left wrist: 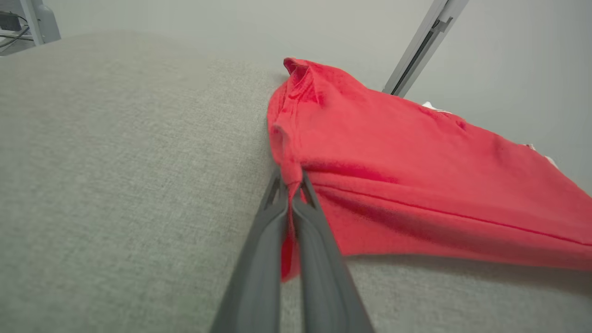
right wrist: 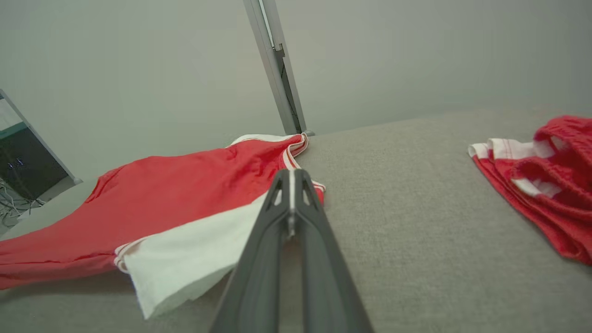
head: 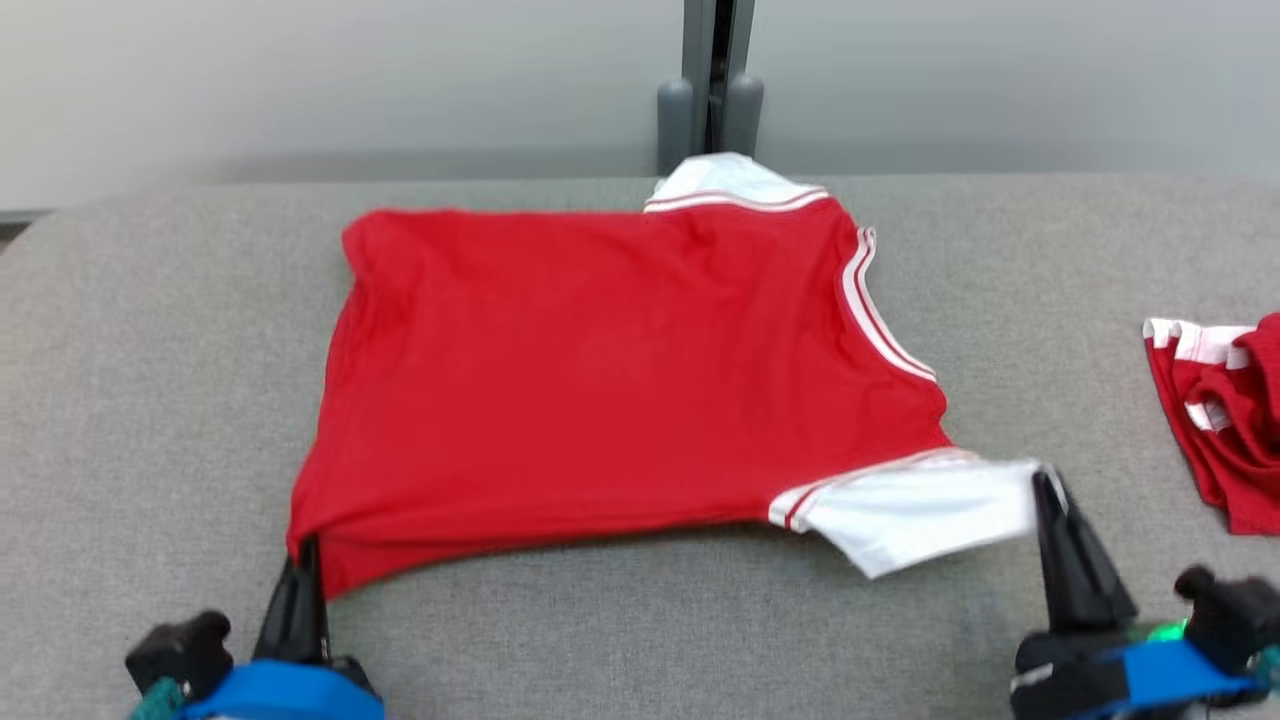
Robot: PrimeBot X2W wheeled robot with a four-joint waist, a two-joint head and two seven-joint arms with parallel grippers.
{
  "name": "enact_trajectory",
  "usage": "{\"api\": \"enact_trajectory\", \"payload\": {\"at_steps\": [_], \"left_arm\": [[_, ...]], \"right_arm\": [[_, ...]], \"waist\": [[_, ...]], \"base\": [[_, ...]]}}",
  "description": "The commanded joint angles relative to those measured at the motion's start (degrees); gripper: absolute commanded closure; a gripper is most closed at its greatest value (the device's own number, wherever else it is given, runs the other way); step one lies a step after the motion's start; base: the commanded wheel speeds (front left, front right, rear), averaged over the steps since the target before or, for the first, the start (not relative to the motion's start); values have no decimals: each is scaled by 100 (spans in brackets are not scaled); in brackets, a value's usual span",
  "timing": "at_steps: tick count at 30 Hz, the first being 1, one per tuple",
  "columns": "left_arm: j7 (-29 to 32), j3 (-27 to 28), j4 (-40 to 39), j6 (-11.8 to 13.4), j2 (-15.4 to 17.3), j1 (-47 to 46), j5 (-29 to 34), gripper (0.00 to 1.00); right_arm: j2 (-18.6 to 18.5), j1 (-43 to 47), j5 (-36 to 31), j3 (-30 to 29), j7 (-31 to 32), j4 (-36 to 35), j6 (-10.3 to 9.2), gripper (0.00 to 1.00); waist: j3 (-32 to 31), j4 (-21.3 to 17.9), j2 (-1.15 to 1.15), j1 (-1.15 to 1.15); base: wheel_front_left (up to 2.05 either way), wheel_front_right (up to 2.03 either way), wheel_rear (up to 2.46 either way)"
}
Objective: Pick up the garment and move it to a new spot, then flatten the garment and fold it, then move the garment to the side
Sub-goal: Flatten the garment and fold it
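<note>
The garment (head: 600, 380) is a red shirt with white sleeves and red-and-white striped trim, spread mostly flat on the grey bench (head: 150, 400). The near sleeve (head: 930, 510) points toward 5 o'clock and the far sleeve (head: 720, 180) peeks out at 1 o'clock. The near edge is slightly raised, casting a shadow beneath.

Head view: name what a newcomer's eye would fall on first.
The red shirt, spread wide across the middle of the grey table, grabs the eye first. Its near edge is raised between the left pincer, shut on the near-left corner, and the right pincer, shut on the white sleeve. A second red-and-white garment lies bunched at the table's right edge.
</note>
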Motion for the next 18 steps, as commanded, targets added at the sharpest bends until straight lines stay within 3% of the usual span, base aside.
{"api": "enact_trajectory", "payload": {"at_steps": [1, 12, 18], "left_arm": [[-15, 51, -30, 8, -26, 165, 63, 100], [-15, 285, -87, 8, -282, 1395, 457, 100], [-15, 385, -291, 8, -336, 1630, 598, 100]], "right_arm": [[27, 274, 29, 20, -19, 3, 0, 100], [37, 1811, 89, 83, -19, 165, 0, 100], [101, 2031, 184, -149, -19, -102, -1, 100]], "waist": [[-162, -73, 0, 2], [-735, -29, 0, 2], [-844, 33, 0, 2]], "base": [[0, 0, 0], [0, 0, 0], [0, 0, 0]]}}
